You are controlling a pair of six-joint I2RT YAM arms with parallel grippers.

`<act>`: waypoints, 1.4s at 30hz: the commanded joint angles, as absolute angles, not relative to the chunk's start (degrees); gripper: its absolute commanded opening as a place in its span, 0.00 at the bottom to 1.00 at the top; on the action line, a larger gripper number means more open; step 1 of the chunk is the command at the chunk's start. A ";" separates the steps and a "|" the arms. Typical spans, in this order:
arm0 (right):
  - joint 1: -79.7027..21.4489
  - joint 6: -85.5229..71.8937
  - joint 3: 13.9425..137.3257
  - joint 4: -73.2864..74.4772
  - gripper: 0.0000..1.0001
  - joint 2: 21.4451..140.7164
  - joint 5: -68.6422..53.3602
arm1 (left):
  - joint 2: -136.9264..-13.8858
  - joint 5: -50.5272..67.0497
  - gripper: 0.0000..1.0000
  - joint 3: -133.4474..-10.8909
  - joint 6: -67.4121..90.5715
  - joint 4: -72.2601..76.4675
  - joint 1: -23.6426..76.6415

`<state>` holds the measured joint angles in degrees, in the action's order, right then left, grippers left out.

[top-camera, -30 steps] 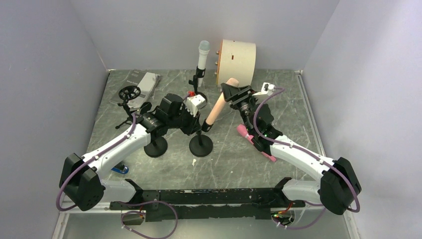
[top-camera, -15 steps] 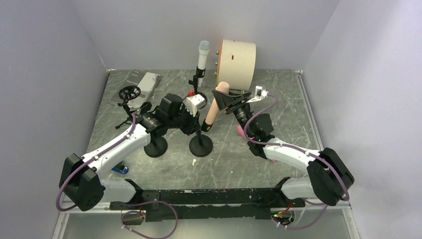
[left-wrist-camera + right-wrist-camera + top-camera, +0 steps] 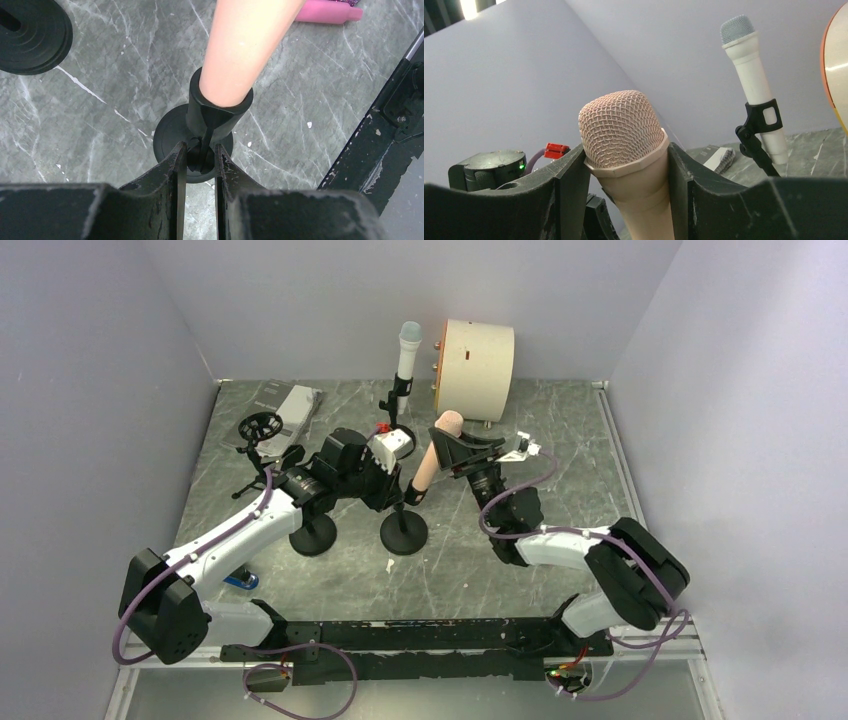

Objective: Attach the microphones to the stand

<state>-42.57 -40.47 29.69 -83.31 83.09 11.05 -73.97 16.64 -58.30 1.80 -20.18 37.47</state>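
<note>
Peach mic (image 3: pixel 430 458) is mid-worktop, tail end in the clip (image 3: pixel 216 107) of the front stand (image 3: pixel 404 532), body leaning toward the far-right corner. R gripper (image 3: pixel 624 167) is clamped on it just under the head, jaws roughly half apart w/ the mic filling the gap. L gripper (image 3: pixel 200 155) is nearly closed, pinching the stand's neck right below the clip.

Risks, as I judge them: only the tail looks seated, so letting go early could let the mic tip out. Pushing off-axis could swivel the clip or rock the stand if the L pinch slips.

Looks: smooth matte tapered body, faceted collar, mesh head in the same peach (white mic (image 3: pixel 407 355) is clipped upright near the far edge).
</note>
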 commanded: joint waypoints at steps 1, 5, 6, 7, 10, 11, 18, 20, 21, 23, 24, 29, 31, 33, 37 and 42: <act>-49.02 -44.04 25.15 -71.71 0.00 90.61 3.00 | -75.91 14.58 0.03 -56.59 2.74 -19.42 37.54; -50.26 -44.68 25.04 -73.57 0.00 94.31 3.92 | -76.03 14.52 0.02 -56.67 2.74 -19.51 37.60; -50.79 -44.76 25.00 -73.78 0.00 94.91 4.54 | -76.08 14.50 0.03 -56.69 2.75 -19.51 37.55; -51.46 -44.94 25.04 -73.70 0.00 95.39 5.33 | -76.03 14.46 0.03 -56.65 2.76 -19.45 37.53; -52.68 -45.82 25.22 -72.83 0.00 96.59 7.13 | -76.03 14.37 0.02 -56.56 2.78 -19.34 37.60; -53.07 -45.99 25.22 -72.74 0.00 96.85 7.85 | -76.03 14.41 0.02 -56.52 2.78 -19.34 37.54; -54.65 -48.06 24.87 -72.87 0.00 100.18 11.41 | -76.29 14.45 0.02 -56.69 2.78 -19.34 37.58; -55.53 -47.67 25.18 -73.27 0.00 101.40 12.50 | -76.37 14.52 0.03 -56.69 2.74 -19.34 37.56; -55.96 -47.60 25.41 -73.41 0.00 101.85 13.02 | -76.38 14.50 0.03 -56.65 2.80 -19.26 37.61; -56.79 -47.47 25.89 -73.50 0.00 102.71 13.91 | -76.38 14.37 0.03 -56.69 2.82 -19.33 37.54; -57.24 -47.47 26.05 -73.19 0.00 103.00 14.29 | -76.44 14.40 0.03 -56.73 2.75 -19.33 37.54; -58.17 -47.78 26.02 -74.47 0.00 104.41 14.87 | -76.31 14.39 0.03 -56.87 2.70 -19.48 37.58; -58.68 -49.02 25.75 -74.42 0.00 104.75 16.19 | -76.38 14.41 0.03 -57.02 2.65 -19.56 37.58; -59.39 -50.08 25.49 -74.46 0.00 104.93 18.10 | -76.38 14.34 0.02 -57.12 2.65 -19.84 37.54; -60.11 -49.27 25.74 -75.47 0.00 105.19 18.45 | -76.07 14.20 0.02 -56.94 2.62 -20.10 37.56; -60.04 -48.65 24.83 -77.15 0.00 104.27 19.27 | -75.59 14.14 0.03 -56.40 2.68 -19.90 37.54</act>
<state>-51.37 -42.87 32.18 -88.38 95.83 30.04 -73.43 15.42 -58.30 2.61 -21.41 37.21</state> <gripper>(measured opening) 0.571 0.248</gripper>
